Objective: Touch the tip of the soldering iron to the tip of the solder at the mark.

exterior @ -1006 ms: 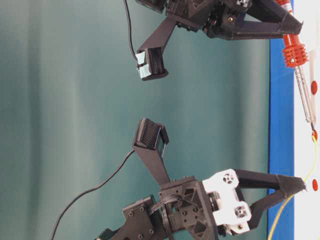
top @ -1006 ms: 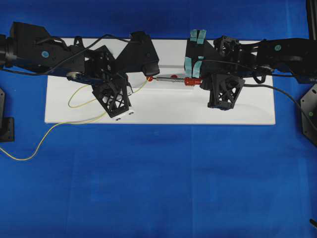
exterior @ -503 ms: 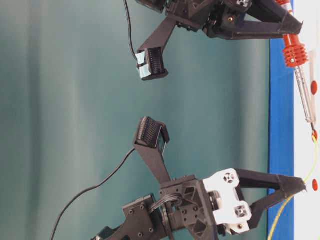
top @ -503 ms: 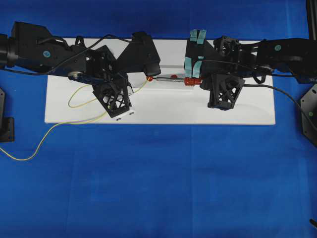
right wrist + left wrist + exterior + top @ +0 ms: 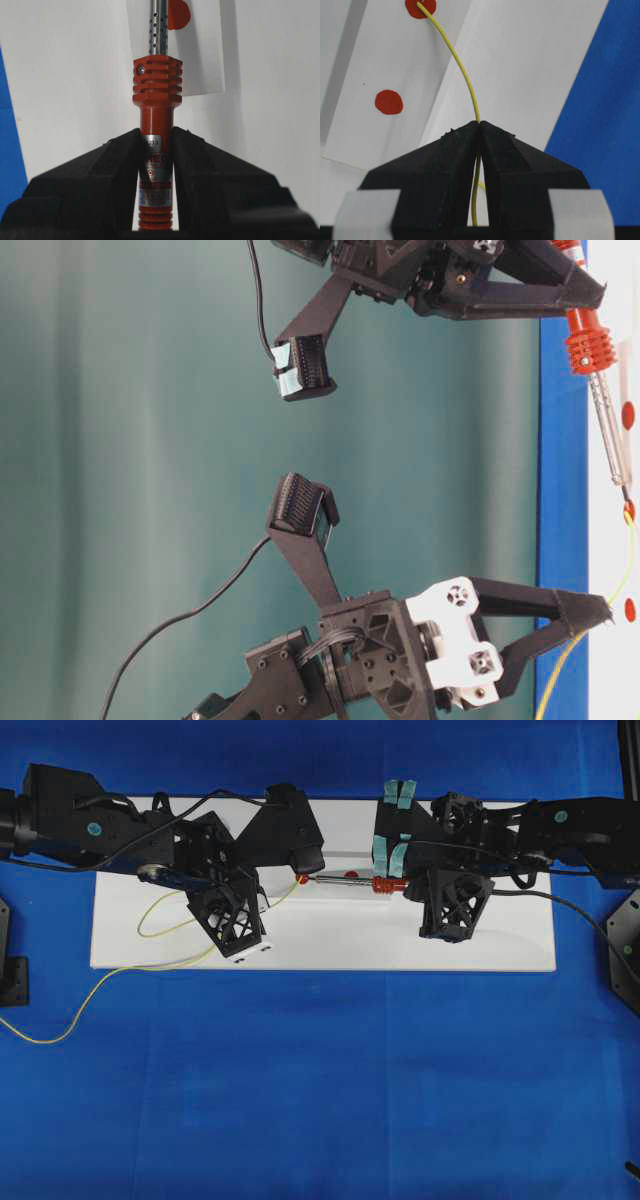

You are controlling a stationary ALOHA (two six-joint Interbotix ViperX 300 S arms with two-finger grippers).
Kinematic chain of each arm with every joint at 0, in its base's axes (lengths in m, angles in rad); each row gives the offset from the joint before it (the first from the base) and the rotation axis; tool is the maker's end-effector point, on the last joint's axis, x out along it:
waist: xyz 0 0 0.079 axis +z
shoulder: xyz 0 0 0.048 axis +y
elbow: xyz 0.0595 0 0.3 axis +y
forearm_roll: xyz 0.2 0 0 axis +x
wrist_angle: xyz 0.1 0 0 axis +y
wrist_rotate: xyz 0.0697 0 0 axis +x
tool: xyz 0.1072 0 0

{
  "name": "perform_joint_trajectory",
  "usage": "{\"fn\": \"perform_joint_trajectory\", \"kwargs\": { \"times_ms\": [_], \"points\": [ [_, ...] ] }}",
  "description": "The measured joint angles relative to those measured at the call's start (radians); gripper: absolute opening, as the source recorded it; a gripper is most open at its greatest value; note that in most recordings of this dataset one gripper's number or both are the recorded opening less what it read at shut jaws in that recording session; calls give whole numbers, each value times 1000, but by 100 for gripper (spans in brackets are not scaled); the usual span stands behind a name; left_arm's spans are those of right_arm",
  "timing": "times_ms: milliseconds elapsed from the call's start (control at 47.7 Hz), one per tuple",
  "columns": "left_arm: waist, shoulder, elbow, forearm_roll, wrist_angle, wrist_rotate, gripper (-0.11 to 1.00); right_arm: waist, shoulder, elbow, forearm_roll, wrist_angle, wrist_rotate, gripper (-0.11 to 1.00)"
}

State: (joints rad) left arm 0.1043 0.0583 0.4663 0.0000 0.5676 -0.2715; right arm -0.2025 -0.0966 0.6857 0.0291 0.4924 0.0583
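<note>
The soldering iron [image 5: 352, 882] lies along the white board [image 5: 330, 945], with its red ribbed collar [image 5: 156, 75] just ahead of my right gripper [image 5: 156, 142]. That gripper is shut on the red handle [image 5: 405, 885]. My left gripper [image 5: 480, 124] is shut on the yellow solder [image 5: 462, 70], and its fingertips sit low over the board [image 5: 270, 901]. The solder's tip rests on a red mark [image 5: 420, 6]. In the table-level view the iron's point [image 5: 627, 502] meets the solder's end [image 5: 630, 525] at that mark. I cannot tell whether they actually touch.
Two more red marks [image 5: 388, 101] [image 5: 178, 14] are on a white paper strip on the board. The solder's slack loops on the board and trails off onto the blue cloth [image 5: 150, 966]. The iron's black cord [image 5: 590, 920] runs off to the right.
My left arm edged slightly right with the solder in the first half second. Since then nothing has visibly moved.
</note>
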Motion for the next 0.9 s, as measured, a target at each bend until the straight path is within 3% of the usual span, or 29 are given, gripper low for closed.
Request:
{"fn": "perform_joint_trajectory", "kwargs": {
  "times_ms": [901],
  "points": [
    [2,-54,2,0,25,8,3,0,0,0,-2,0,0,6]
  ]
}}
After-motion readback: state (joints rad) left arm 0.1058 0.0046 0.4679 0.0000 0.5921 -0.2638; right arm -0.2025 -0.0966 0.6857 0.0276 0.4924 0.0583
